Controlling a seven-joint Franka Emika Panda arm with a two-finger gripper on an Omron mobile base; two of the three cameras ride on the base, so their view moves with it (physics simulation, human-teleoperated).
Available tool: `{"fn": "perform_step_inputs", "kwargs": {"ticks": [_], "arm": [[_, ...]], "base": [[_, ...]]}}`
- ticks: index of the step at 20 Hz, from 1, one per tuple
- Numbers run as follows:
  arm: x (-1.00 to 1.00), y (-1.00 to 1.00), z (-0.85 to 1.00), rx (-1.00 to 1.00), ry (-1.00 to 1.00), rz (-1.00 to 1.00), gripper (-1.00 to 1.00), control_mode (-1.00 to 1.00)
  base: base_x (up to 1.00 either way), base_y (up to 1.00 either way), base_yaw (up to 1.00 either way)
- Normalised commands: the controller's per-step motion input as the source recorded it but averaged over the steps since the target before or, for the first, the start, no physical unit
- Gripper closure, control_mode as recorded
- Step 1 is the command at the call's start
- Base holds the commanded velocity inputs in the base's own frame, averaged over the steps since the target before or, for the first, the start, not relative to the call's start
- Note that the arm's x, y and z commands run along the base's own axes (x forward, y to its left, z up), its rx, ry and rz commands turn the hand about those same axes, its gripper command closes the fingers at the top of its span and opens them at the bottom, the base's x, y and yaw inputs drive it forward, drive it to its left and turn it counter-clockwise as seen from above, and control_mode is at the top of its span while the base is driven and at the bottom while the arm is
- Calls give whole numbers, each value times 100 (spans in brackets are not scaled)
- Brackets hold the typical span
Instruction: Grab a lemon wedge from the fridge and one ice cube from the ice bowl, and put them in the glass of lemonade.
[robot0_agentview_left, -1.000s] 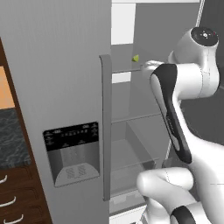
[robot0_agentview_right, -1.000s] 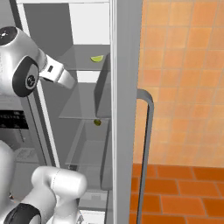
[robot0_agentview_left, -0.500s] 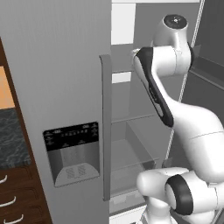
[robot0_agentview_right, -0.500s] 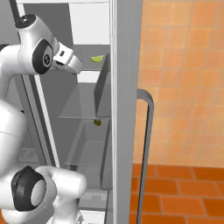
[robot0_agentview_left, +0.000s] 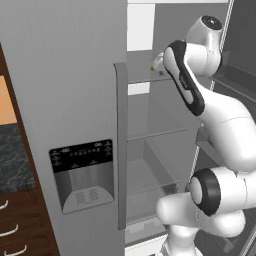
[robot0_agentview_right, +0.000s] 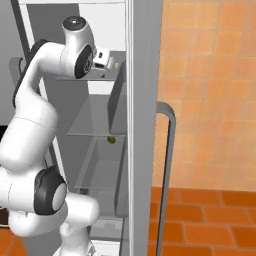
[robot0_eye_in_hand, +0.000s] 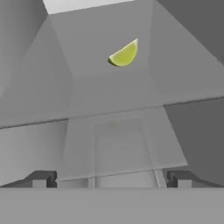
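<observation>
Ahead, lemon wedge (robot0_eye_in_hand: 124, 54) on fridge (robot0_agentview_left: 65, 100) shelf, long axis slanting upper-right.

the white arm reaches up and forward, its gripper (robot0_eye_in_hand: 111, 179) tilted downward, jaws spread wide.

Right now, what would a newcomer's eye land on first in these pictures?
First the big white arm reaching into the open fridge, its hand at an upper shelf. Next the yellow-green lemon wedge lying on that shelf, ahead of the open jaws and untouched. Then the orange tiled wall right of the fridge.
</observation>
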Motion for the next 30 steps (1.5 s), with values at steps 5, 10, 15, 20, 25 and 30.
{"fn": "perform_step_inputs", "kwargs": {"ticks": [5,10,15,20,25,30], "arm": [[92,0,0,-11,15,1,-100,-100],[42,0,-2,1,0,-10,-100,-100],[20,7,-6,4,-19,-9,-100,-100],[79,29,0,0,-2,-7,-100,-100],[61,9,-15,0,1,-1,-100,-100],[26,-32,0,0,8,-2,-100,-100]], "base": [[0,0,0],[0,0,0],[0,0,0],[0,0,0],[0,0,0],[0,0,0]]}}
